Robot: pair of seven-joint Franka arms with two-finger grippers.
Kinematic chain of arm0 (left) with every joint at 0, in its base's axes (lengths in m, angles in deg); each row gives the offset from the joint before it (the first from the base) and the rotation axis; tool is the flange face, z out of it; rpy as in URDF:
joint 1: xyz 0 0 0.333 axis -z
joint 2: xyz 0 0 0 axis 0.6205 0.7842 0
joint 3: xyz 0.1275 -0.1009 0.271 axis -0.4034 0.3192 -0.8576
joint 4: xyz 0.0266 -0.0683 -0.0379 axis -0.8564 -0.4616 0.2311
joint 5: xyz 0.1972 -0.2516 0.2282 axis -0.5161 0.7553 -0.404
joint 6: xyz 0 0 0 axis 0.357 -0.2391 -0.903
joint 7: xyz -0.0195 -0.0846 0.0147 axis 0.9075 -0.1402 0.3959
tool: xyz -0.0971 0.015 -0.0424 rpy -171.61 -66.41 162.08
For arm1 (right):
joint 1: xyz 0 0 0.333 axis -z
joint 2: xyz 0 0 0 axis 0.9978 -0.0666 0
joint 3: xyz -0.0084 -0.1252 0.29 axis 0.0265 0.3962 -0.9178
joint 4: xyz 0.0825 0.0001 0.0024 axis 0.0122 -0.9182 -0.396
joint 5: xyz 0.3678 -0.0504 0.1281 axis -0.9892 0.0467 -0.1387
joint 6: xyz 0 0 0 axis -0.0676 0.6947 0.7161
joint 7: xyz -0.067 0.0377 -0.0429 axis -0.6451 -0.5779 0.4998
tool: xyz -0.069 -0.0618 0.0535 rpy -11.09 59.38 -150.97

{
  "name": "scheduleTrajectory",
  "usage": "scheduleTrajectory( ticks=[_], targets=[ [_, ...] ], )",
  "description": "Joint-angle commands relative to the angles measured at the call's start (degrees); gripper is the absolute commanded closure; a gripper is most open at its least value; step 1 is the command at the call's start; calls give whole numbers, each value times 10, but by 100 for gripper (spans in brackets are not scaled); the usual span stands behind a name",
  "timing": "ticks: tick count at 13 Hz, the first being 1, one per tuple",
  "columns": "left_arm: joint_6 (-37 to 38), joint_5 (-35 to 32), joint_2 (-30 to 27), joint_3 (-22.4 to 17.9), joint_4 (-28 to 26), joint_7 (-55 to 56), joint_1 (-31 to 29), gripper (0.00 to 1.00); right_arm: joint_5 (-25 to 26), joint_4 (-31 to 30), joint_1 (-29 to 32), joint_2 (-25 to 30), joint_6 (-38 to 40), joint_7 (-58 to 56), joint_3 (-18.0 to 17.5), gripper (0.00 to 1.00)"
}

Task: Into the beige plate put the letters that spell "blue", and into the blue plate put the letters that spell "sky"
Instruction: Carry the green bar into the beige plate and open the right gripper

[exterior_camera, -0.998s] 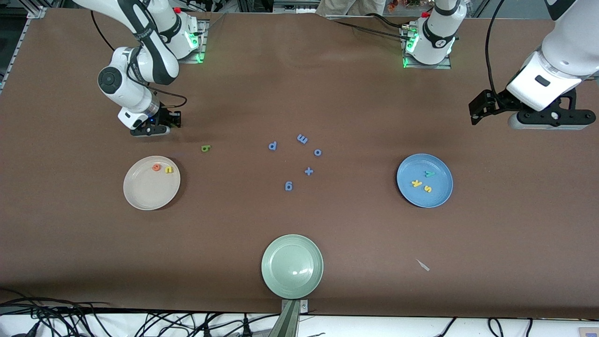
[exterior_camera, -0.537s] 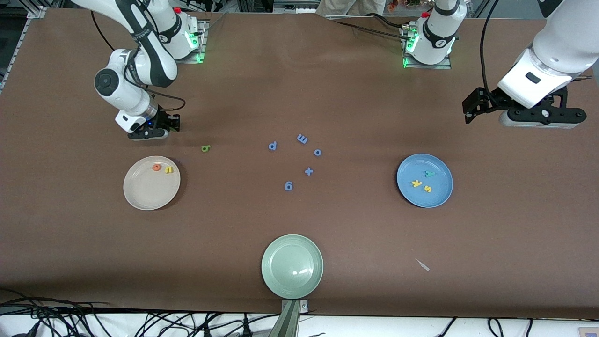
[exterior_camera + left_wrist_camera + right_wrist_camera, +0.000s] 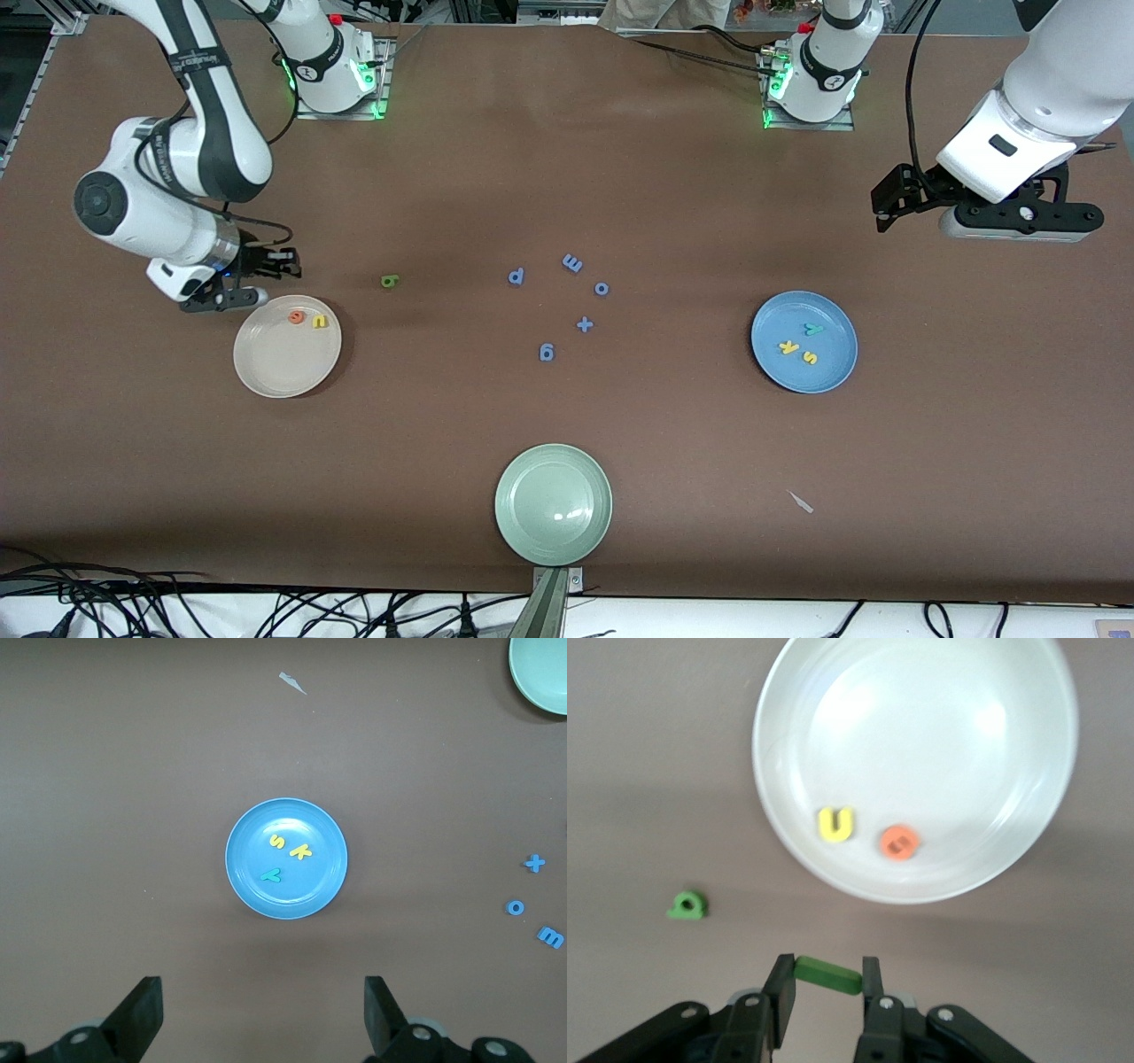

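right gripper (image 3: 828, 988) pinches the thin l (image 3: 827, 974) just short of the beige plate (image 3: 266, 372); releasing here risks missing the rim. left gripper (image 3: 263, 1014) waits, fingers wide.

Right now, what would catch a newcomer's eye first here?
Probably the right claw, shut on the thin green l by the beige plate's rim, where the orange e and yellow u lie. Toward the left arm's end, the blue plate holds s, k, y.
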Motion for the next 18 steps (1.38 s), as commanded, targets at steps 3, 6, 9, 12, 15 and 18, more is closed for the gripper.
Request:
scheduleTrajectory(
  ticks=[3, 6, 9, 12, 15, 18],
  targets=[
    [10, -4, -8, 3, 1, 2, -2, 0, 5, 73, 28, -107, -25, -12, 1, 69],
    [11, -4, -8, 2, 2, 2, -2, 0, -1, 119, 35, -137, -32, -4, 1, 31],
    [11, -4, -7, 3, 2, 2, -2, 0, -5, 122, 27, -133, 8, 41, -3, 24],
    [12, -4, -8, 2, 2, 2, -2, 0, -5, 119, 22, -114, 41, 110, -30, 24],
    [12, -4, -8, 3, 2, 2, -2, 0, -24, 100, 22, -95, 36, 173, -71, 24],
    [13, -4, -8, 2, 2, 2, -2, 0, -25, 70, 22, -70, 12, 271, -130, 24]
  ],
)
